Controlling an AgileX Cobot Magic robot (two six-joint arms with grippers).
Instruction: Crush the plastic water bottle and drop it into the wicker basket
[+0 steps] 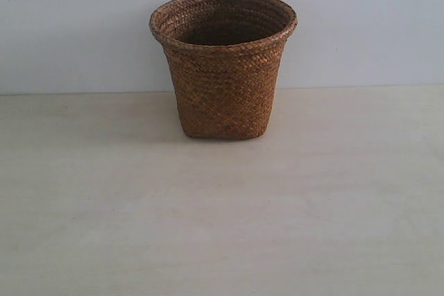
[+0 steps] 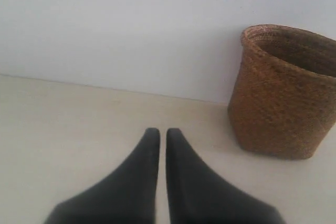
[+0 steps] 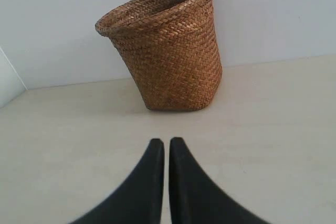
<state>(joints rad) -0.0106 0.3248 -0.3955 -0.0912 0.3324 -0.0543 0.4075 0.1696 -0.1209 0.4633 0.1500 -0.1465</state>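
The brown wicker basket (image 1: 223, 67) stands upright at the back middle of the pale table, near the wall; its inside looks dark and I cannot see its contents. It also shows in the left wrist view as the wicker basket (image 2: 283, 93) and in the right wrist view as the wicker basket (image 3: 165, 48). The plastic water bottle is not visible in any view. My left gripper (image 2: 159, 131) is shut with nothing between its black fingers, high over bare table short of the basket. My right gripper (image 3: 166, 141) is likewise shut and empty. Neither gripper appears in the exterior view.
A pale wooden tabletop (image 1: 222, 213) stretches in front of the basket. A plain white wall (image 1: 76, 25) runs close behind it. A side wall panel (image 3: 8, 80) meets the back wall in the right wrist view.
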